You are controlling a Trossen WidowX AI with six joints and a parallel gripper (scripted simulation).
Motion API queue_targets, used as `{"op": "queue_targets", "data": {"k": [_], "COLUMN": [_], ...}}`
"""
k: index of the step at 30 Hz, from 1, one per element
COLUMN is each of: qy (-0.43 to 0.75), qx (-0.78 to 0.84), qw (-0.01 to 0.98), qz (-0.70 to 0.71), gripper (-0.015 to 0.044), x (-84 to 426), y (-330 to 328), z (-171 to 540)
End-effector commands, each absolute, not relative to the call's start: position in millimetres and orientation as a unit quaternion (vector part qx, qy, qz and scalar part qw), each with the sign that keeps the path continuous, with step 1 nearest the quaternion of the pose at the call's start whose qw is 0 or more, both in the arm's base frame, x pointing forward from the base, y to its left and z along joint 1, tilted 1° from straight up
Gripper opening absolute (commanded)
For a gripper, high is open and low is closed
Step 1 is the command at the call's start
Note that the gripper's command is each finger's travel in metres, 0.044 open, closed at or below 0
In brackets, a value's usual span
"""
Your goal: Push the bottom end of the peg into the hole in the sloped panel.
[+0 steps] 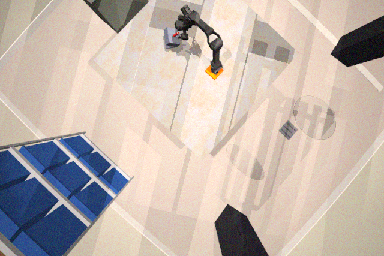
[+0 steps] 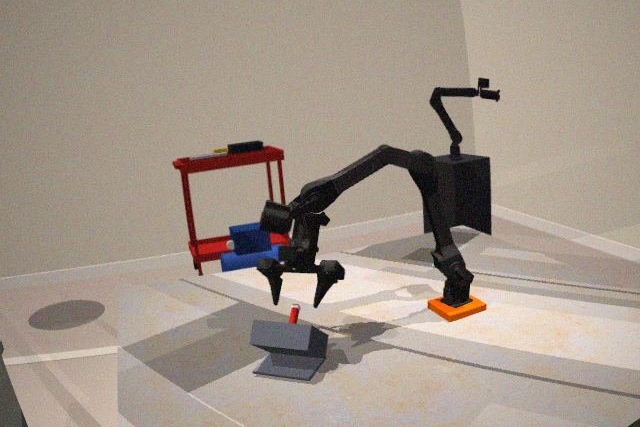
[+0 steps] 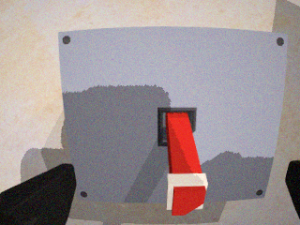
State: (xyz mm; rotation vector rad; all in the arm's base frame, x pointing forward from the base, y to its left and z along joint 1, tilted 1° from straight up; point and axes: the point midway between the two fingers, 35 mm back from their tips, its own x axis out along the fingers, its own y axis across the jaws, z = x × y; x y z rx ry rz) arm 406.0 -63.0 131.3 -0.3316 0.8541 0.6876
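The red peg (image 1: pixel 176 34) (image 2: pixel 294 314) (image 3: pixel 182 145) has a white band near its top and flat sides. Its lower end is inside the square dark-rimmed hole (image 3: pixel 162 137) of the grey sloped panel (image 1: pixel 169 33) (image 2: pixel 280 334) (image 3: pixel 117 58). Much of the peg sticks out of the face, leaning slightly. In the wrist view a gap shows at the left of the peg in the hole; how deep its bottom sits is hidden. My gripper (image 2: pixel 295 304) (image 3: pixel 186 176) is open and empty, its fingers wide apart on either side of the peg's top end, touching neither peg nor panel.
My arm's orange base (image 1: pixel 213 75) (image 2: pixel 452 311) stands on the table behind the panel. A red cart (image 2: pixel 232 158), a dark block with another arm (image 2: pixel 465 189) and blue bins (image 1: pixel 59 175) stand away from the panel. Shadows cross the panel face.
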Motion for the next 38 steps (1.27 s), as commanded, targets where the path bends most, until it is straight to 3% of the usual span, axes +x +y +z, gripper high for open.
{"op": "queue_targets", "data": {"k": [1, 38], "qy": [0.399, 0.402], "qx": [-0.160, -0.159], "qw": [0.842, 0.842], "qz": [0.325, 0.323], "gripper": [0.0440, 0.0440], "x": [403, 371], "y": [-68, -95], "z": [142, 183]}}
